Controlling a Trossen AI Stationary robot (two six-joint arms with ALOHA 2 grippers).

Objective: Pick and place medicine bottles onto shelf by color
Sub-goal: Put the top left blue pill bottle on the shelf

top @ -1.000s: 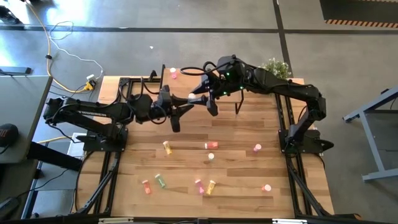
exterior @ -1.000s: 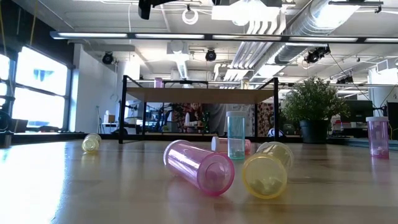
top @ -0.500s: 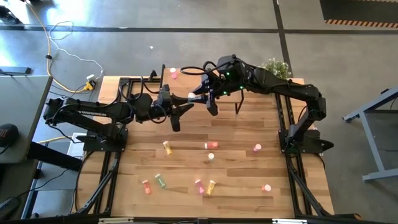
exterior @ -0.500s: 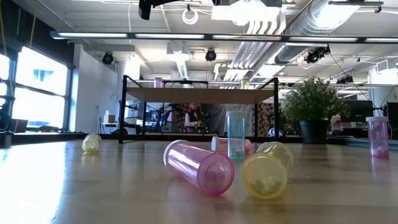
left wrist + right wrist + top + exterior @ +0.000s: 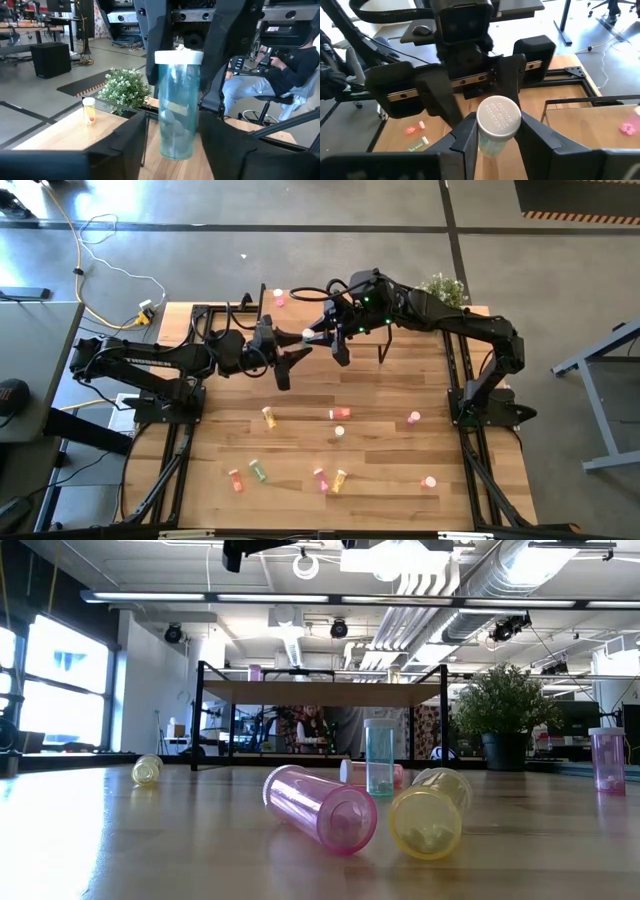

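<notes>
Bottle (image 5: 176, 105) now pinched by right hand (image 5: 492, 131); left hand (image 5: 172, 150) apparently spread.

Two dark jointed arms (image 5: 150, 360), black cables, seemingly matte

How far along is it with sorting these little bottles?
Barely started. At least one pink bottle stands on the shelf. A blue-green bottle is up in the air, gripped by the right hand, with the left hand open around it. About nine loose bottles lie on the table, not yet sorted.
</notes>
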